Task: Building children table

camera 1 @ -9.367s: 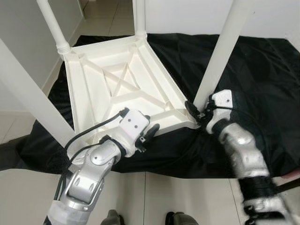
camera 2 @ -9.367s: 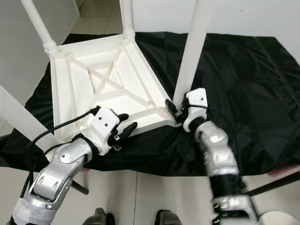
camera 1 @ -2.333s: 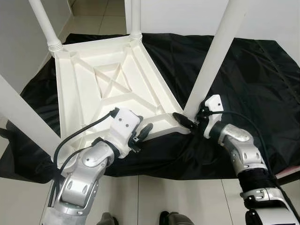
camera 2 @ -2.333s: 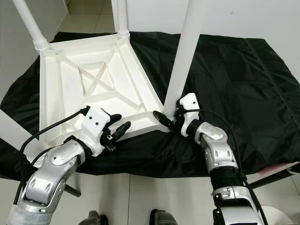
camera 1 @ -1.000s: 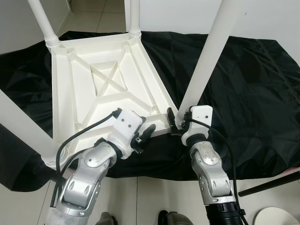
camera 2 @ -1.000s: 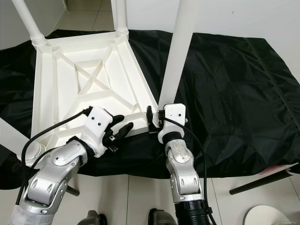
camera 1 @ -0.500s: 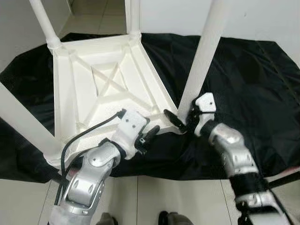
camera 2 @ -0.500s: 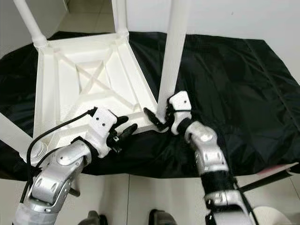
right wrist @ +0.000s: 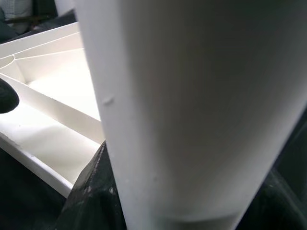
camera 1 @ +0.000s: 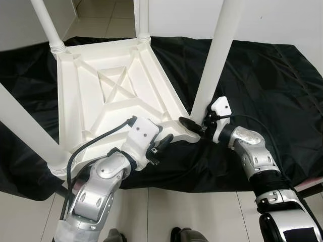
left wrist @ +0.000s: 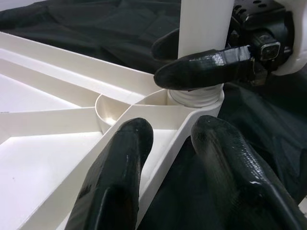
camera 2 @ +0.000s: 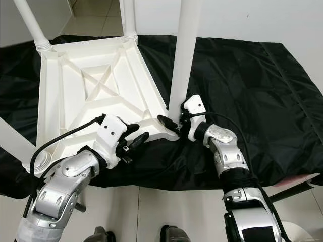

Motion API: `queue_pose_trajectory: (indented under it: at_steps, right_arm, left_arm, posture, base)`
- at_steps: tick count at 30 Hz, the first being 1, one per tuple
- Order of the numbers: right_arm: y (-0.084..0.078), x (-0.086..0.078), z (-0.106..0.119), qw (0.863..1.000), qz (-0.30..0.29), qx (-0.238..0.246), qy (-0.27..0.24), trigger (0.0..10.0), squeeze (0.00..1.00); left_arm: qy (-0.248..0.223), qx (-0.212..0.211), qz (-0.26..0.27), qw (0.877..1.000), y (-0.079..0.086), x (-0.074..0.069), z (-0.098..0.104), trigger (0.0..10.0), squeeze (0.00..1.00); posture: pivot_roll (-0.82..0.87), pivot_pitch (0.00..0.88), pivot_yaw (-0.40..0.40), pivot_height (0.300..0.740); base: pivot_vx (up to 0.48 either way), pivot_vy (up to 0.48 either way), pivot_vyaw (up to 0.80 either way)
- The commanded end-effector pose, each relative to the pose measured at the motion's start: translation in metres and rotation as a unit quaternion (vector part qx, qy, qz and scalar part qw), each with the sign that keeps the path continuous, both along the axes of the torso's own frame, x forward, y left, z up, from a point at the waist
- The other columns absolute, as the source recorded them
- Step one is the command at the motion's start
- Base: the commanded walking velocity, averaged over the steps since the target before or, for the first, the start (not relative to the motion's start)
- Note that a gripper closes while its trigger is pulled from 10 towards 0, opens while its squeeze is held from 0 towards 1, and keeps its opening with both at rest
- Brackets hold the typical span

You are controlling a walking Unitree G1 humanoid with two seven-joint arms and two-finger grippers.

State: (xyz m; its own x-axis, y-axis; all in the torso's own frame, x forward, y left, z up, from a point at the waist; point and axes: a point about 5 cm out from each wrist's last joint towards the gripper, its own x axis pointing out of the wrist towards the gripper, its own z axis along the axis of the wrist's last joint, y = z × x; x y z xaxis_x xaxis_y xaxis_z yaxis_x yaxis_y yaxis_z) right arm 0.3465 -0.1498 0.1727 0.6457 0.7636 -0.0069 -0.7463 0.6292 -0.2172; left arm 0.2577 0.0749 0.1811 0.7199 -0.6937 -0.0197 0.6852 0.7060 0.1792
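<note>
Two feet of the robot (camera 1: 146,235) show at the near edge, standing on pale tiled floor (camera 1: 202,212) with thin grout lines. Just beyond them a black cloth (camera 1: 262,75) is spread over a raised surface, wrinkled, reaching to the white wall (camera 2: 262,20) at the far side.

Left gripper (camera 1: 162,144): at the near rim of the upturned white table (camera 1: 101,96), which lies top-down on the cloth. Left wrist view shows its two fingers (left wrist: 120,177) straddling the rim wall, one inside the tabletop frame, one outside over the cloth. Fingers parted; whether they press on the rim cannot be told.

Right gripper (camera 1: 194,126): at the table's near right corner, fingers closed around the base of the leg (camera 1: 214,55) standing in that corner socket. Right wrist view: the leg (right wrist: 192,110) fills the space between the black fingers.

Table underside: ribbed, with an X-shaped brace in the centre. Four legs stand upright from the corners; near left leg (camera 1: 28,128) close to the camera, two far legs (camera 1: 48,25) by the far edge of the cloth.

Far left: tiles continue through a gap between walls.
</note>
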Motion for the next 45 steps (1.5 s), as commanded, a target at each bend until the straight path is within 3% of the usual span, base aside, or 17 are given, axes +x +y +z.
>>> queue_pose_trajectory:
  at_steps: [1,6,9,14,17,19,21,24,25,26,28,34,35,41,42,45]
  right_arm:
    - [0.0,-0.003,-0.01,1.0,-0.007,0.006,0.028,10.0,0.0]
    - [0.001,-0.004,-0.012,0.999,-0.024,0.008,0.032,10.0,0.0]
    - [0.003,-0.005,-0.011,0.996,-0.083,0.007,0.017,10.0,0.0]
    - [0.008,-0.011,-0.011,0.991,-0.127,0.015,0.025,10.0,0.0]
    - [0.017,-0.022,-0.016,0.98,-0.186,0.051,0.05,10.0,0.0]
    - [0.03,-0.034,-0.022,0.964,-0.245,0.082,0.063,10.0,0.0]
    - [0.032,-0.037,-0.023,0.959,-0.261,0.09,0.067,10.0,0.0]
    - [0.045,-0.048,-0.026,0.927,-0.351,0.117,0.068,10.0,0.0]
    - [0.045,-0.048,-0.026,0.927,-0.351,0.117,0.068,10.0,0.0]
    - [0.048,-0.05,-0.026,0.917,-0.371,0.129,0.073,10.0,0.0]
    - [0.056,-0.053,-0.021,0.922,-0.357,0.135,0.065,10.0,0.0]
    - [0.054,-0.054,-0.015,0.926,-0.348,0.137,0.055,10.0,0.0]
    - [0.053,-0.055,-0.014,0.928,-0.341,0.143,0.054,10.0,1.0]
    - [0.051,-0.058,-0.008,0.931,-0.329,0.154,0.047,10.0,1.0]
    - [0.042,-0.056,-0.004,0.937,-0.314,0.149,0.035,10.0,1.0]
    - [0.037,-0.055,-0.002,0.94,-0.306,0.146,0.033,10.0,0.96]
  left_arm:
    - [0.002,0.0,0.022,1.0,0.001,-0.001,-0.002,10.0,0.0]
    - [0.003,0.0,0.02,1.0,0.0,-0.001,-0.001,10.0,0.0]
    - [0.004,0.002,0.015,1.0,-0.001,0.0,-0.002,10.0,0.0]
    - [0.005,0.0,0.01,1.0,-0.003,-0.001,-0.002,10.0,0.0]
    - [0.005,0.001,0.006,1.0,-0.004,-0.003,-0.002,10.0,0.0]
    - [0.008,0.002,0.008,1.0,-0.003,-0.004,-0.005,10.0,0.0]
    - [0.009,0.003,0.009,1.0,-0.003,-0.004,-0.005,10.0,0.0]
    - [0.008,0.002,0.009,1.0,-0.003,-0.005,-0.005,10.0,0.0]
    - [0.008,0.002,0.009,1.0,-0.003,-0.005,-0.005,10.0,0.0]
    - [0.008,0.001,0.009,1.0,-0.003,-0.005,-0.005,10.0,0.0]
    - [0.008,0.0,0.007,1.0,-0.004,-0.005,-0.004,10.0,0.0]
    - [0.007,0.0,0.007,1.0,-0.004,-0.004,-0.004,10.0,0.0]
    - [0.008,0.0,0.009,1.0,-0.004,-0.004,-0.004,10.0,0.0]
    - [0.008,-0.002,0.016,1.0,-0.002,-0.004,-0.004,10.0,0.0]
    - [0.007,-0.002,0.02,1.0,-0.001,-0.003,-0.004,10.0,0.0]
    - [0.008,-0.003,0.021,1.0,0.0,-0.003,-0.004,10.0,0.0]
  posture:
    - [-0.03,0.156,0.008,0.74]
    - [-0.04,0.16,0.011,0.74]
    - [-0.04,0.157,0.017,0.74]
    - [-0.05,0.153,0.017,0.74]
    - [-0.04,0.15,0.008,0.74]
    - [-0.04,0.137,0.006,0.74]
    - [-0.04,0.137,0.006,0.74]
    - [-0.04,0.131,0.0,0.74]
    - [-0.04,0.131,0.0,0.74]
    - [-0.04,0.131,0.0,0.74]
    - [-0.04,0.131,0.004,0.74]
    - [-0.05,0.138,0.001,0.74]
    - [-0.05,0.139,0.002,0.74]
    - [-0.05,0.15,-0.003,0.74]
    - [-0.05,0.149,-0.004,0.74]
    - [-0.05,0.149,-0.004,0.74]
  base:
    - [0.0,0.0,0.0]
    - [0.0,0.0,0.0]
    - [0.0,0.0,0.0]
    - [0.0,0.0,0.0]
    - [0.0,0.0,0.0]
    - [0.0,0.0,0.0]
    - [0.0,0.0,0.0]
    - [0.0,0.0,0.0]
    - [0.0,0.0,0.0]
    - [0.0,0.0,0.0]
    - [0.0,0.0,0.0]
    - [0.0,0.0,0.0]
    - [0.0,0.0,0.0]
    - [0.0,0.0,0.0]
    - [0.0,0.0,0.0]
    - [0.0,0.0,0.0]
